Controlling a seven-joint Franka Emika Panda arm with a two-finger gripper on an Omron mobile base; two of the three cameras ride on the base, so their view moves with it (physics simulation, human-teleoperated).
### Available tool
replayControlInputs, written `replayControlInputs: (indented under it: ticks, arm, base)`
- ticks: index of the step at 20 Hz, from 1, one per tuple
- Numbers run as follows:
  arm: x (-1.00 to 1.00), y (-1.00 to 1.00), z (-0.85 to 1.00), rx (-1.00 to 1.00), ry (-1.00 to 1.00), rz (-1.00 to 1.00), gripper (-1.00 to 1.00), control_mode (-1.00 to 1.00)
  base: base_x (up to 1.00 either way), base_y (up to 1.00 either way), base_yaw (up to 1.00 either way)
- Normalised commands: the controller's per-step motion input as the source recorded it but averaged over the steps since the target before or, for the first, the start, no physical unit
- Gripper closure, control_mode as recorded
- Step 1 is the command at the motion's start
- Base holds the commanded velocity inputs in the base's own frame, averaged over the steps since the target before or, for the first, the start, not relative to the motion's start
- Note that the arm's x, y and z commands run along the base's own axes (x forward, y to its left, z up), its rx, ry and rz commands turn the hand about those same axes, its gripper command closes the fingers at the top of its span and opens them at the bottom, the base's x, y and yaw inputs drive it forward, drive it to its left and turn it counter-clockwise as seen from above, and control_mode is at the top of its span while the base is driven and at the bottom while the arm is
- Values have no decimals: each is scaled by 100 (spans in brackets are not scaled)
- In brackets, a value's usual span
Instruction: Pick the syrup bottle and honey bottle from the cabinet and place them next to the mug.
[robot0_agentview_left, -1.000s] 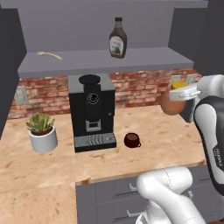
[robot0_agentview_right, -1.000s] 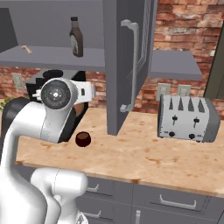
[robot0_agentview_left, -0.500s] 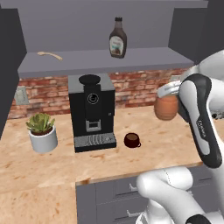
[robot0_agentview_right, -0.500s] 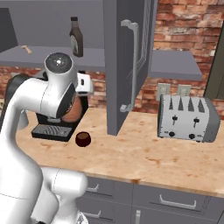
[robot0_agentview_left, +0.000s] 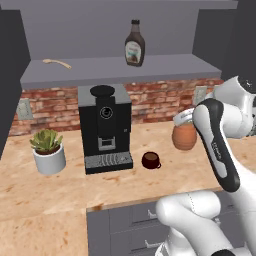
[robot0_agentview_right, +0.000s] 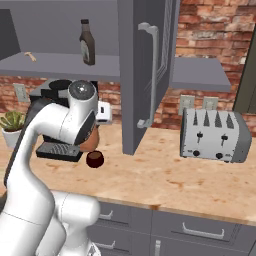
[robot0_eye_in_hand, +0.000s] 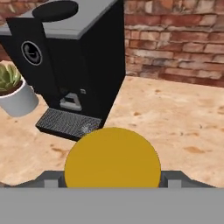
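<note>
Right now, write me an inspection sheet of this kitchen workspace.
Surface: wooden counter.
Job's things: syrup bottle upright on the cabinet shelf; honey bottle in the gripper, above the counter right of the mug.
Clutter: coffee machine, potted plant, toaster, wooden utensil on the shelf.
Grippers: gripper shut on the honey bottle.
Cables: nothing seen.
Surroundings: brick wall, open cabinet door, drawers.

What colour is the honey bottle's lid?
Yellow; the lid shows best in the hand view.
</note>
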Motion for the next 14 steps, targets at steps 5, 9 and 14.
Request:
replayControlInputs:
  ticks: [5, 9, 14]
  arm:
    - [41, -16, -83, 0, 2, 0, 100, -100]
    - [44, -20, -57, 0, 0, 0, 100, -100]
    - [43, -35, -20, 0, 2, 6, 100, -100]
  base:
    - [0, 0, 0]
    - [0, 0, 0]
    - [0, 0, 0]
